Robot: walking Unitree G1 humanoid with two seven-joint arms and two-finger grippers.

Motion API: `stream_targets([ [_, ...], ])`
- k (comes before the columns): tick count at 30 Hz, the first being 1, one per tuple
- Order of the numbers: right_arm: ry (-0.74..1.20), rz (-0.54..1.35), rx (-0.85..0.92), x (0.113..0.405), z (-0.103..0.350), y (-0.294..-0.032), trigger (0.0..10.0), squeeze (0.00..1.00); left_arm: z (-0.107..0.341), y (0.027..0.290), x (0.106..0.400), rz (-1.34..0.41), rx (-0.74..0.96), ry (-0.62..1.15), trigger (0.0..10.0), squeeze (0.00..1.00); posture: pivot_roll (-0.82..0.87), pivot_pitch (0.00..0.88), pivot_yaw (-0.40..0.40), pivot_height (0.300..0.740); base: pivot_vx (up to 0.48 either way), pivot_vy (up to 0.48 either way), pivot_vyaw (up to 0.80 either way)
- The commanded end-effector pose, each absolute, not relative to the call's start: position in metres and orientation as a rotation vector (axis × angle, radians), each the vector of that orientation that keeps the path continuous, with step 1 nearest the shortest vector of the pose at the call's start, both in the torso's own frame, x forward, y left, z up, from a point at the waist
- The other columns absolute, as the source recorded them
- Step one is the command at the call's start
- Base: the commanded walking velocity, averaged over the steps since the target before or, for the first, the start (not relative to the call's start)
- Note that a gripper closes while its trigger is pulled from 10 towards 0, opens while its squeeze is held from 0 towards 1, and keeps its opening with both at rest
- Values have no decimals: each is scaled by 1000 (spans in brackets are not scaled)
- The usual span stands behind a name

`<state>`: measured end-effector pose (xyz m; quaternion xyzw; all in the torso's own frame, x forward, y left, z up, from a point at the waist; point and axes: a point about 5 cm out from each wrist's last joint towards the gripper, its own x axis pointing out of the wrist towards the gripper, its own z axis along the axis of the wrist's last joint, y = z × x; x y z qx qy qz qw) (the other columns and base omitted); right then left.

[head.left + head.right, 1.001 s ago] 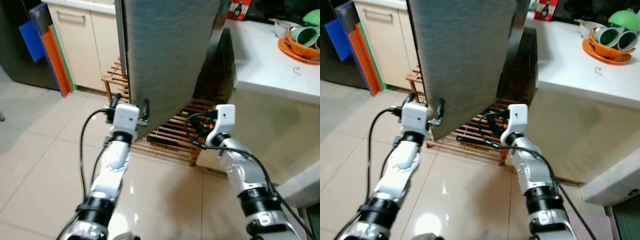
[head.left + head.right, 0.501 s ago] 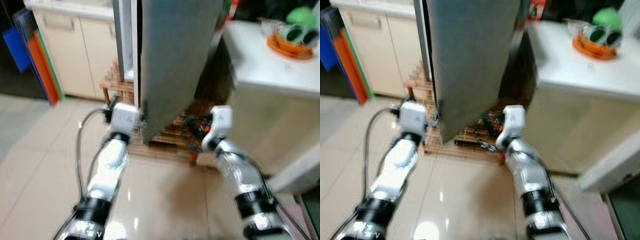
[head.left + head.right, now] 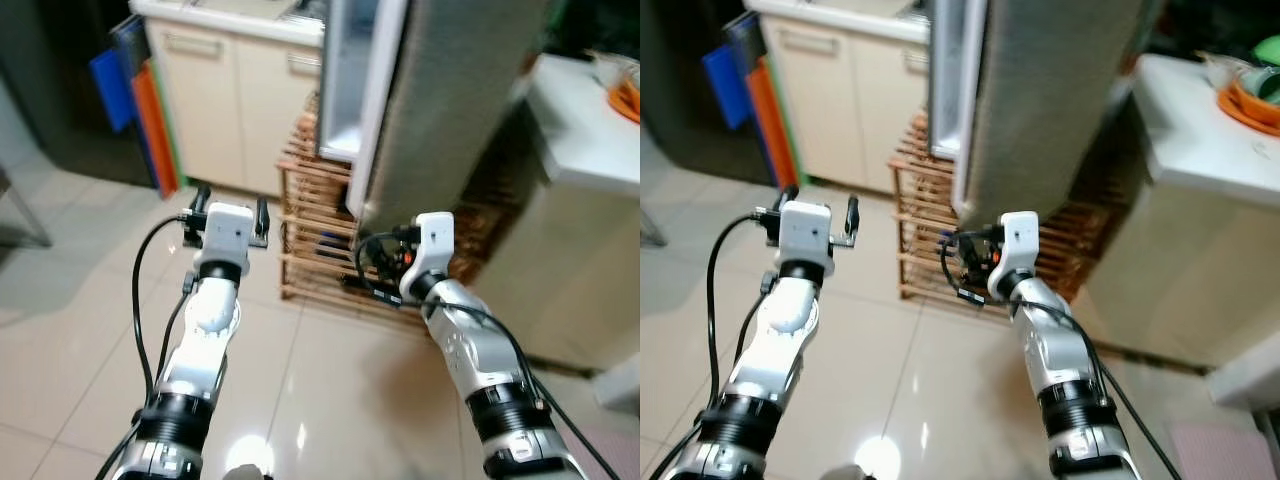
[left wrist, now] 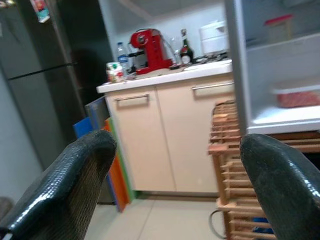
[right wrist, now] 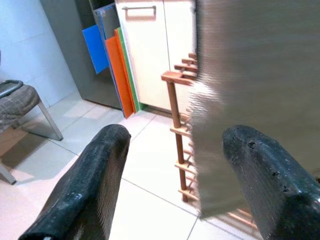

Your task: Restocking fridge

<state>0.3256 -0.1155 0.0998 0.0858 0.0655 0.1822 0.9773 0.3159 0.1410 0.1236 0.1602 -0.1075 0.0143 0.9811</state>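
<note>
Left eye view: both tools spread, empty, right tool (image 3: 385, 262) beside fridge door (image 3: 450, 100) edge.

My two black left fingers (image 4: 75, 185) carry a fine woven, grippy texture, matt with a faint sheen — my black right fingers (image 5: 260, 172) look the same. The tall grey fridge door (image 3: 450, 100) has a dull, brushed-metal face with a smooth white plastic inner edge. Below it the slatted wooden rack (image 3: 315, 235) is bare, unpolished timber. The pale tiled floor (image 3: 90, 330) is glossy, throwing back a light spot. The cream cabinet fronts (image 3: 230, 110) are smooth and satin — their bar handles look metal.
</note>
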Motion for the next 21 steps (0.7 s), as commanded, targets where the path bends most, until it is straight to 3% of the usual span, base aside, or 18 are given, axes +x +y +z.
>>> stream_targets([
  [1, 111, 338, 137, 329, 104, -124, 10000, 0, 125, 131, 316, -8, 320, -225, 10000, 0, 50, 0, -54, 740, 0, 0, 0],
  [4, 108, 333, 128, 329, 104, -124, 10000, 0, 128, 126, 314, -73, 268, -248, 10000, 0, 50, 0, -54, 740, 0, 0, 0],
  [13, 106, 314, 135, 330, 103, -123, 10000, 0, 130, 126, 315, -89, 280, -247, 10000, 0, 50, 0, -56, 740, 461, 0, 0],
  [21, 120, 161, 80, 340, 101, -143, 10000, 0, 128, 126, 314, -68, 255, -242, 10000, 0, 48, 0, -54, 740, 399, 0, 0],
])
